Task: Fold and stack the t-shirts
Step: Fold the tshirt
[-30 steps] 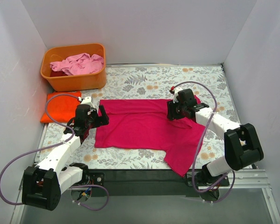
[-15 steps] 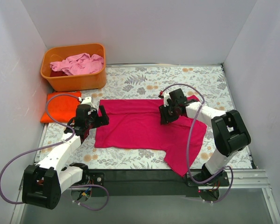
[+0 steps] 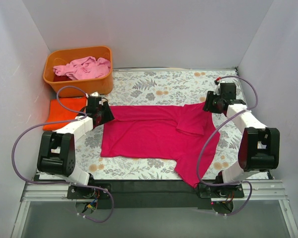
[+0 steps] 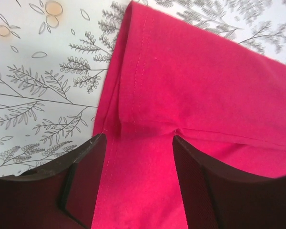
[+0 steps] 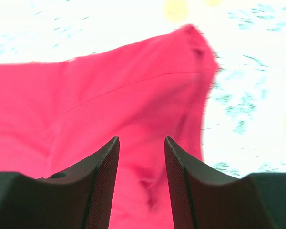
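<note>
A magenta-red t-shirt (image 3: 149, 136) lies spread across the table's middle, one sleeve hanging toward the near edge. My left gripper (image 3: 103, 114) is at its far left corner. In the left wrist view its jaws (image 4: 138, 137) stand open astride the stitched hem (image 4: 133, 71). My right gripper (image 3: 209, 105) is at the shirt's far right corner. It is open in the right wrist view (image 5: 141, 139), with wrinkled magenta cloth (image 5: 109, 100) under the gap. A folded orange t-shirt (image 3: 64, 113) lies at the left. A pale pink t-shirt (image 3: 84, 67) and a dark red one (image 3: 61, 78) sit in the tub.
The orange plastic tub (image 3: 82, 85) stands at the far left corner. White walls close in the floral-patterned table (image 3: 154, 87) on three sides. Purple cables loop beside both arms.
The right gripper swung from right of the shirt's middle out to its far right corner, leaving a folded flap there. The left gripper moved up to the far left corner and its jaws narrowed.
</note>
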Action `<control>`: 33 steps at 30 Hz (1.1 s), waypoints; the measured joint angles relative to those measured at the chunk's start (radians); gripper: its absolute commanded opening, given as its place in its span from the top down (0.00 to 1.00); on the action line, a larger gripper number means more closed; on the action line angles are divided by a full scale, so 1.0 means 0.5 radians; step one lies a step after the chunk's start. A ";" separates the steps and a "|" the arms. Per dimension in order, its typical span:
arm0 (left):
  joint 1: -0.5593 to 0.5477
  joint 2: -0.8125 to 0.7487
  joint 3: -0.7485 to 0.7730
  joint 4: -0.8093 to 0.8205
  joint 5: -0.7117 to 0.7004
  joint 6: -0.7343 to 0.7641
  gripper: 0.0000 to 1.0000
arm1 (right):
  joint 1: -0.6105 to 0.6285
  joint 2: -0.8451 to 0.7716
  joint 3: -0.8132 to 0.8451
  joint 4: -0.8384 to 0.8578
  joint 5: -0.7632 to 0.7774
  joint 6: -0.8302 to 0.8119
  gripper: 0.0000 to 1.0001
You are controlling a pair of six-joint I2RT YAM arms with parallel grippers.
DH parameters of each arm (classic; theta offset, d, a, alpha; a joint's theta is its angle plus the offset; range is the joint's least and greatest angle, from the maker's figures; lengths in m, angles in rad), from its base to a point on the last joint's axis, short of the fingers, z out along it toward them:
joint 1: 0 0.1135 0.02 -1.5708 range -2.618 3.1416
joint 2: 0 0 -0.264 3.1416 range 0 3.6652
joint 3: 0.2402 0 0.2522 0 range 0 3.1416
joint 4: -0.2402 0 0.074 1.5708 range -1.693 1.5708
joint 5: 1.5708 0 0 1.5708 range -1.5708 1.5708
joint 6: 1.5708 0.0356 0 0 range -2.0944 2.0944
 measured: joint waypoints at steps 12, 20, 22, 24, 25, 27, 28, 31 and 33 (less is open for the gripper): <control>0.002 0.137 0.013 -0.020 0.002 -0.115 0.59 | -0.253 0.234 -0.010 0.153 -0.109 0.144 0.59; 0.002 0.189 0.011 -0.017 0.005 -0.163 0.89 | -0.293 0.387 -0.021 0.242 -0.209 0.186 0.63; 0.001 0.189 0.003 -0.013 -0.005 -0.166 0.97 | -0.293 0.420 -0.031 0.267 -0.233 0.192 0.68; 0.002 0.189 -0.020 -0.008 -0.024 -0.179 1.00 | -0.295 0.455 -0.041 0.285 -0.250 0.200 0.75; 0.001 0.188 -0.039 -0.010 -0.045 -0.185 1.00 | -0.301 0.473 -0.047 0.288 -0.253 0.202 0.83; 0.003 0.169 -0.069 -0.002 -0.080 -0.201 1.00 | -0.321 0.492 -0.062 0.307 -0.257 0.211 0.92; 0.008 0.153 -0.089 0.002 -0.098 -0.211 1.00 | -0.338 0.493 -0.074 0.317 -0.262 0.219 0.94; 0.028 0.085 -0.153 -0.011 -0.140 -0.230 1.00 | -0.391 0.494 -0.079 0.322 -0.258 0.227 0.99; 0.048 0.043 -0.190 -0.021 -0.156 -0.245 1.00 | -0.421 0.493 -0.079 0.324 -0.250 0.232 0.99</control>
